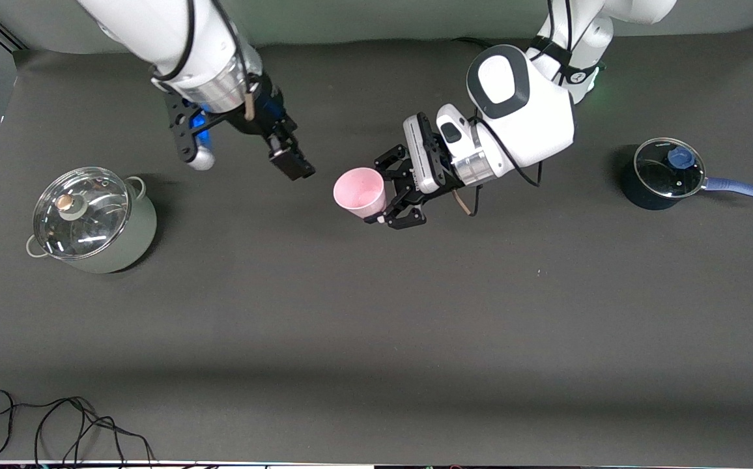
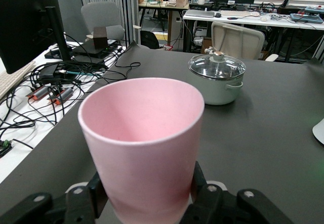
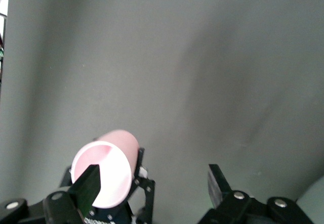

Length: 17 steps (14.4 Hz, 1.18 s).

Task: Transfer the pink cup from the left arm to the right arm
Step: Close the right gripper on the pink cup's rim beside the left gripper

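A dark table seen from above, with two white robot arms reaching in from the top edge of the frame.

Just above the centre of the frame, the left gripper is clamped tight on the base of the pink cup. The cup is held in the air over the middle of the table, roughly upright, its open mouth pointing up. In the left wrist view the cup fills the foreground, pinched between black fingers.

In the upper left of the frame, the right gripper hangs over the table near the cup's mouth without touching it. Its straight black fingers stand wide apart and hold nothing. Its wrist view shows the cup low in the frame.

At the left of the frame stands a pale green pot with a glass lid. At the right stands a dark saucepan with a blue handle. A black cable lies in the lower left corner.
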Available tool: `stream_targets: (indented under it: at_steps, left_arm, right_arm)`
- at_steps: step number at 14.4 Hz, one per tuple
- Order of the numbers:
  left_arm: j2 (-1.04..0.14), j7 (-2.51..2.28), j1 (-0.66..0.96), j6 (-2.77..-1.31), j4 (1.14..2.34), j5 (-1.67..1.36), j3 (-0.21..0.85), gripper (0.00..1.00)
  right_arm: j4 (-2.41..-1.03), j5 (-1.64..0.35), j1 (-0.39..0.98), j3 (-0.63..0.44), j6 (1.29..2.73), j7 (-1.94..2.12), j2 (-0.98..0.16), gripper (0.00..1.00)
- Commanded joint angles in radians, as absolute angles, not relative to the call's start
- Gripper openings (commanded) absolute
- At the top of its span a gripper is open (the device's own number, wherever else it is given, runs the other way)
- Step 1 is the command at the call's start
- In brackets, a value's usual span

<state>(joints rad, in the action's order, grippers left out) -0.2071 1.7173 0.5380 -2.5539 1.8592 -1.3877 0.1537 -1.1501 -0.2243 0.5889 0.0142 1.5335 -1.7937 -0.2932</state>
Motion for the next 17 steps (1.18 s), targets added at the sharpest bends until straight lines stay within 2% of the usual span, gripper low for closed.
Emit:
stream_targets:
  at_steps: [1,12,13,14,16,17]
  left_arm:
    - [-0.178,1.703,0.549,-2.572,1.881,-1.405,0.149,0.57]
    - [-0.179,1.689,0.549,-2.588,1.876,-1.408,0.149,0.57]
    - [-0.179,1.689,0.549,-2.592,1.876,-1.408,0.149,0.57]
    - [-0.179,1.689,0.549,-2.592,1.876,-1.408,0.149,0.57]
    - [-0.179,1.689,0.549,-2.592,1.876,-1.41,0.149,0.57]
    - [-0.179,1.689,0.549,-2.592,1.876,-1.41,0.149,0.57]
  right_arm:
    - [-1.108,-0.242,0.629,0.023,1.522,-1.827,-0.34,0.94]
    - [-1.112,-0.242,0.643,0.025,1.612,-1.835,-0.422,0.94]
    - [-1.114,-0.242,0.643,0.025,1.612,-1.833,-0.422,0.86]
    - [-1.115,-0.242,0.643,0.023,1.612,-1.833,-0.422,0.7]
    - [-1.115,-0.242,0.643,0.025,1.612,-1.833,-0.422,0.15]
    - [-1.115,-0.242,0.643,0.025,1.612,-1.835,-0.422,0.0]
